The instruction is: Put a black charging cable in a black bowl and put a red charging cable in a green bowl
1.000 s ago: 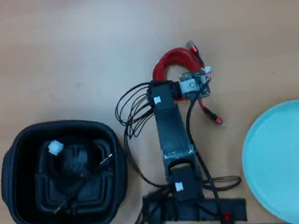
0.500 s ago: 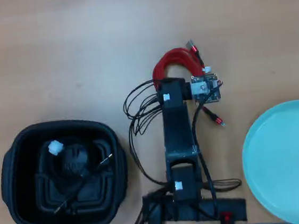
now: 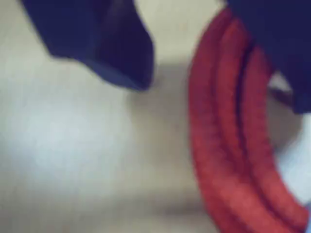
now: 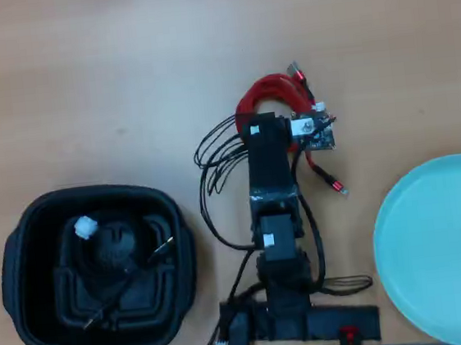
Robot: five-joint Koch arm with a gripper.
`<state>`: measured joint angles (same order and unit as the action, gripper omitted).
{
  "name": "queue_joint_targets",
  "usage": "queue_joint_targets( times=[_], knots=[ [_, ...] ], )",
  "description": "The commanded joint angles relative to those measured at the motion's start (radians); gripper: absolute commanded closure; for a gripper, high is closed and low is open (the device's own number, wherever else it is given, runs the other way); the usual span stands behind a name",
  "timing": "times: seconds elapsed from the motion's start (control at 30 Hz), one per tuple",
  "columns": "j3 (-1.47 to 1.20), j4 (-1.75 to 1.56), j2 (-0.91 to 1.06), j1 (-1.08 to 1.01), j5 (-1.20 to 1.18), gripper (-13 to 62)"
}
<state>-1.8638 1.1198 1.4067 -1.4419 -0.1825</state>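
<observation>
Hand [image 3: 194, 63] is spread, jaws either side of the red cable [image 3: 228, 145] coil on the worktop [image 4: 121, 77]. Black cable [image 4: 111, 251] sits in black bowl [image 4: 23, 244] already. Pinch coil strands squarely, lift clear, carry to green bowl [image 4: 445, 249].

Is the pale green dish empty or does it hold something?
Empty. In the overhead view the green bowl shows only bare surface; the red charging cable lies on the table.
</observation>
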Motion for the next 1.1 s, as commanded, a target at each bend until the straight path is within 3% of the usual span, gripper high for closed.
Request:
queue_joint_targets(
  times=[0.0, 0.1, 0.37, 0.77, 1.07],
  knots=[
    [0.035, -0.023, -0.008, -0.011, 0.006, 19.8],
    [0.038, -0.023, -0.006, -0.017, 0.005, 26.1],
    [0.038, -0.077, -0.009, -0.035, -0.049, 56.8],
    [0.054, -0.037, 0.011, -0.063, -0.267, 57.2],
    [0.051, 0.058, 0.531, -0.167, -0.256, 57.1]
  ],
)
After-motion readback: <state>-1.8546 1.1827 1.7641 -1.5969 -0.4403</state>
